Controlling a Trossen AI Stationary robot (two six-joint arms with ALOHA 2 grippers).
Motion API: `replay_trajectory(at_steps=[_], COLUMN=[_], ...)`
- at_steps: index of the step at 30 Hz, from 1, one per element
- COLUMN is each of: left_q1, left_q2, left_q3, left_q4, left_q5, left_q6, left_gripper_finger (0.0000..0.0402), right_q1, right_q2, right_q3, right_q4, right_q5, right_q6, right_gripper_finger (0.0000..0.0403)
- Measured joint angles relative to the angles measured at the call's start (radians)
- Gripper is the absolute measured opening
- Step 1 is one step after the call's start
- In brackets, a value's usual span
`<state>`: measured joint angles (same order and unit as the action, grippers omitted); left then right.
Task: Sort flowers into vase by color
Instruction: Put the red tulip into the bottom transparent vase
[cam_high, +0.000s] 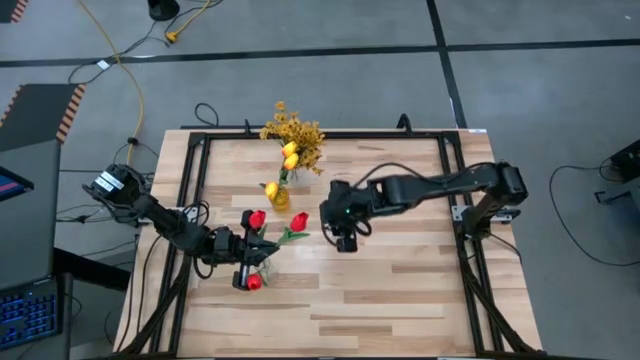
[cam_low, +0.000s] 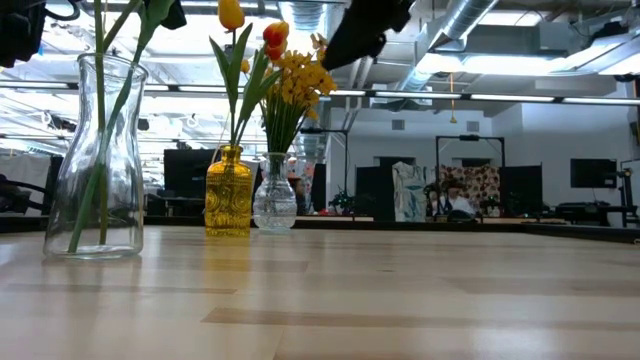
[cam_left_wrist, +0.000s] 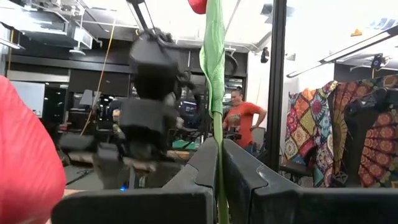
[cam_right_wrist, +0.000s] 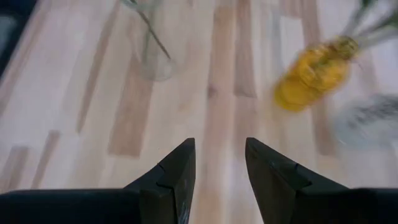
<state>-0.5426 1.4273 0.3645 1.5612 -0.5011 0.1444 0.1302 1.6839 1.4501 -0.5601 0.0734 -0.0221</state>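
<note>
A clear glass vase (cam_low: 97, 160) stands at the table's left-middle with green stems in it and red tulips (cam_high: 257, 218) around its mouth. My left gripper (cam_high: 252, 258) hovers over it, shut on a red tulip's stem (cam_left_wrist: 219, 146). Farther back stand a yellow vase (cam_high: 279, 195) with yellow-orange tulips (cam_high: 290, 152) and a small clear vase (cam_low: 274, 195) with mustard sprays (cam_high: 293, 130). My right gripper (cam_high: 345, 240) is open and empty above the table's middle, right of the vases (cam_right_wrist: 219, 149). My left gripper pinches the green stem (cam_left_wrist: 219, 180) of a red tulip between its two fingers, which lie across it. The stem stands upright in the hold, with a long leaf (cam_left_wrist: 213, 56) and the red bloom (cam_left_wrist: 199, 5) above the fingers. Its lower end is hidden.
Black frame rails (cam_high: 195, 175) border the table's left, far and right sides. Bare wood (cam_high: 400, 300) lies on the near and right parts. Beyond the table, a person in an orange shirt (cam_left_wrist: 239, 115) stands in the room.
</note>
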Motion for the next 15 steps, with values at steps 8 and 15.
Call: replay_trajectory(at_steps=[8, 15], left_q1=[0.000, 0.000], left_q2=[-0.001, -0.001], left_q3=[0.000, 0.000], left_q4=[-0.003, -0.001], left_q5=[0.005, 0.007], left_q6=[-0.007, -0.008], left_gripper_finger=[0.0000, 0.0000], right_q1=[0.048, 0.061], right_q2=[-0.086, -0.111], right_q3=[-0.317, -0.525], right_q4=[0.542, 1.226], right_q5=[0.003, 0.004], right_q6=[0.075, 0.041], right_gripper_finger=[0.0166, 0.0166])
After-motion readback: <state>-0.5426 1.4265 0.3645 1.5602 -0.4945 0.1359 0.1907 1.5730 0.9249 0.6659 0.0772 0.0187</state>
